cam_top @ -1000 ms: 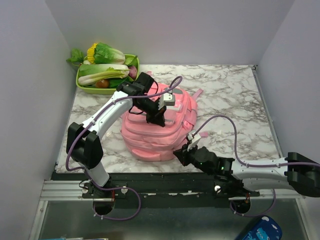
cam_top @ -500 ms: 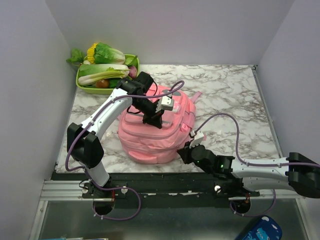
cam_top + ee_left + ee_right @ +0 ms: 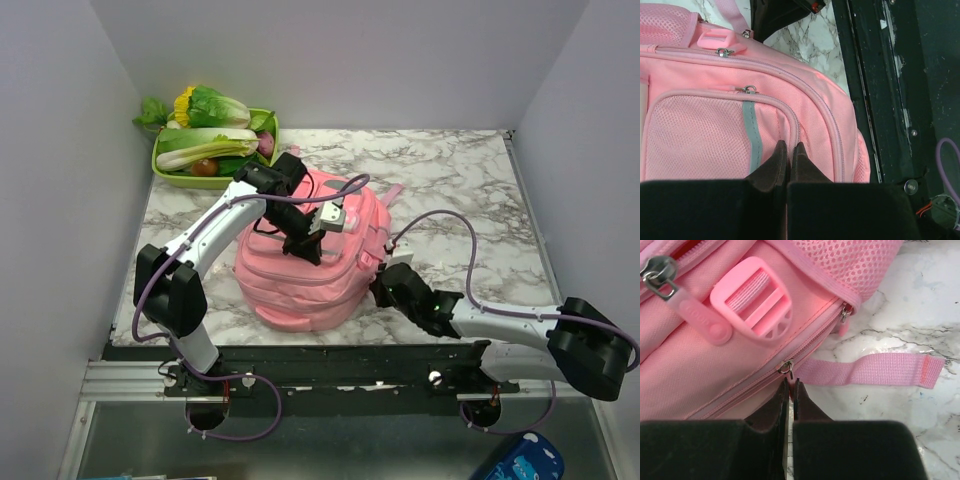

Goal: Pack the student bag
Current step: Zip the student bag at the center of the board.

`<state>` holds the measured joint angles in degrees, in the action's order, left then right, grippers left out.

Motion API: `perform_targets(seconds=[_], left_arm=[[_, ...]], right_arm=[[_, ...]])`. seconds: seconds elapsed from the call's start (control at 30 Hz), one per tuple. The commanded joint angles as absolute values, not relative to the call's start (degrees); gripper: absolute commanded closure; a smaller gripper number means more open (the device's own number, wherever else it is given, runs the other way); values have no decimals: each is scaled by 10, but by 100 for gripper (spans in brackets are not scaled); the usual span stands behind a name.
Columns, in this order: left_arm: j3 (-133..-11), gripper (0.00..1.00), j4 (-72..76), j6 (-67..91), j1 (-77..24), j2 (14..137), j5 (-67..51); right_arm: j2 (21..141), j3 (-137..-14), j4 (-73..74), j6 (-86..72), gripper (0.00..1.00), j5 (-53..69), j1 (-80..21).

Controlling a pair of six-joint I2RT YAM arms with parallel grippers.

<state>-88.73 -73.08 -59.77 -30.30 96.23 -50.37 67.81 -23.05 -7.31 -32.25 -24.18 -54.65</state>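
Cloth: student bag [image 3: 310, 270] is pink woven fabric, matt, fine weave. mesh pocket [image 3: 695, 135], lower left of the left wrist view, is open netting, rough. buckle [image 3: 751, 300] is pink plastic, smooth, slight sheen. zip pull [image 3: 657, 272], upper left, is bright metal with a rubbery pink tab. strap end [image 3: 870, 371] is ribbed webbing. table [image 3: 450, 180] is marble-patterned, smooth, faintly glossy.

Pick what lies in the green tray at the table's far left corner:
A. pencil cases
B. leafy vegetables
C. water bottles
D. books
B: the green tray is piled with leafy vegetables, pale stalks and green leaves showing in the top view.
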Motion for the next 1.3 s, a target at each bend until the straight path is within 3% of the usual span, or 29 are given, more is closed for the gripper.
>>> perform_targets(seconds=[0.0,0.3,0.37,0.4,0.43,0.47,0.57,0.8,0.83,0.87,0.93,0.97,1.07,1.13,1.27], left_arm=[[-882,100,-860,-615,-307,931,-513],[-874,100,-803,-560,-337,935,-507],[-882,92,-761,-505,-349,945,-508],[-887,83,-741,-474,-358,948,-509],[-896,52,-694,-446,-360,953,-509],[-903,3,-670,-384,-363,961,-511],[-946,1,-607,-319,-375,982,-509],[-1057,1,-632,-288,-374,993,-510],[-1052,1,-621,-276,-372,986,-503],[-1048,1,-617,-273,-368,972,-484],[-1018,1,-592,-256,-363,955,-465],[-1006,1,-583,-248,-360,941,-457],[-971,1,-556,-193,-347,926,-395],[-962,1,-575,-193,-336,925,-368],[-894,1,-522,-184,-295,869,-364]], right_arm=[[702,-249,-48,-304,99,-228,-521],[744,-276,-42,-334,99,-235,-467],[730,-276,-37,-341,99,-247,-462],[723,-277,-27,-344,99,-250,-460],[710,-279,-20,-345,99,-255,-459],[702,-281,-12,-348,99,-268,-459],[673,-294,61,-384,99,-292,-436],[577,-298,174,-432,99,-238,-263],[571,-300,174,-423,95,-225,-245],[570,-303,174,-414,82,-212,-230],[577,-322,177,-387,65,-191,-224],[584,-328,181,-383,50,-179,-223],[610,-349,191,-372,33,-135,-222],[624,-366,211,-363,27,-105,-222],[615,-402,249,-341,25,-91,-223]])
